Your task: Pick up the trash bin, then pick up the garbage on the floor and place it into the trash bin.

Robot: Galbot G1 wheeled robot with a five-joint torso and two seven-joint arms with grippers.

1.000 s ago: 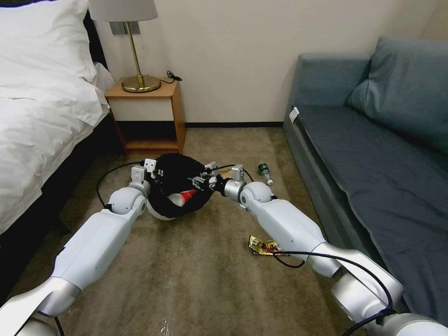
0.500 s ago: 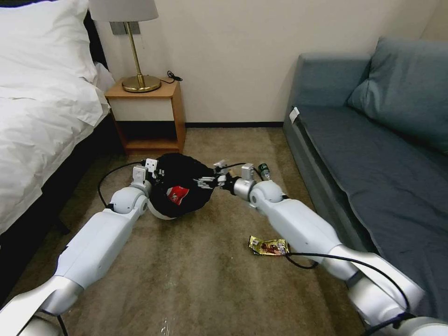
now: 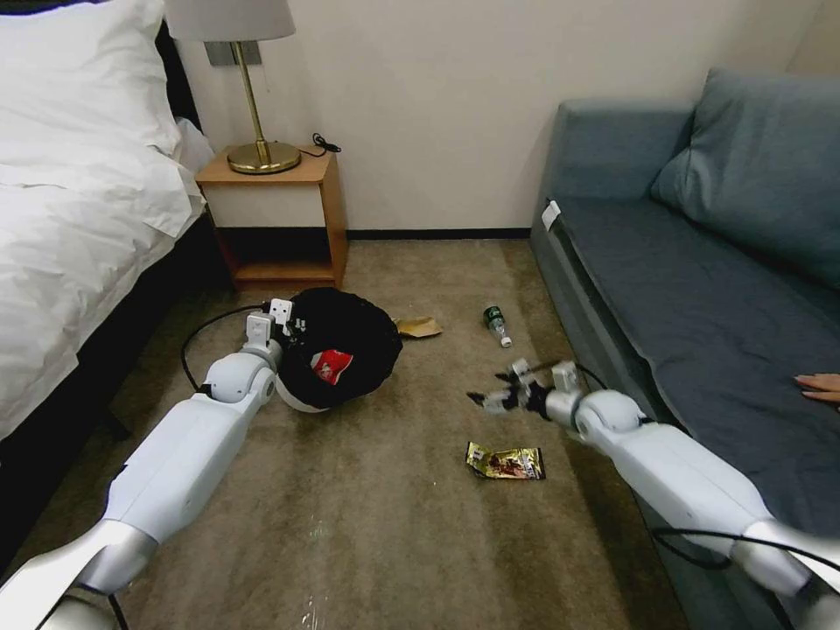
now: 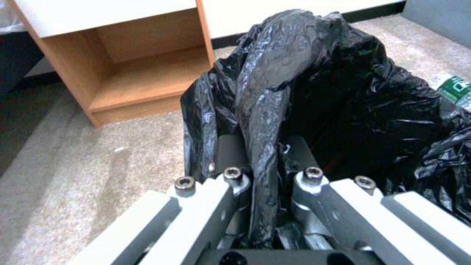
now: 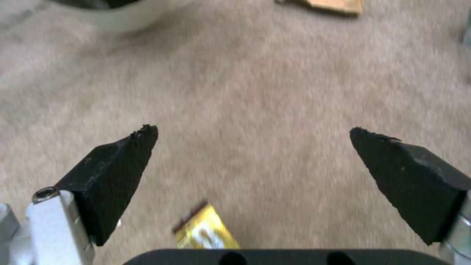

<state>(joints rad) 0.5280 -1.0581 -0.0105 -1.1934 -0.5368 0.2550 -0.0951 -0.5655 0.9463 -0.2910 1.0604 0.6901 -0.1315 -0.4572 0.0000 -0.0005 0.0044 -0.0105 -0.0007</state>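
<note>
The trash bin is a small white tub lined with a black bag; it hangs tilted just above the carpet. My left gripper is shut on its bag-covered rim, with a fold pinched between the fingers. A red-and-white packet lies inside the bin. My right gripper hovers open and holds nothing. It is just above and beyond the gold snack wrapper. Crumpled tan paper and a small bottle lie on the carpet farther back.
A wooden nightstand with a brass lamp stands behind the bin. The bed lies along the left and a blue-grey sofa along the right. Open carpet spreads in front.
The red-and-white packet has gone from my right gripper into the bin. My right gripper has pulled away from the bin, rightward and nearer, to above the gold wrapper. The left arm has held still.
</note>
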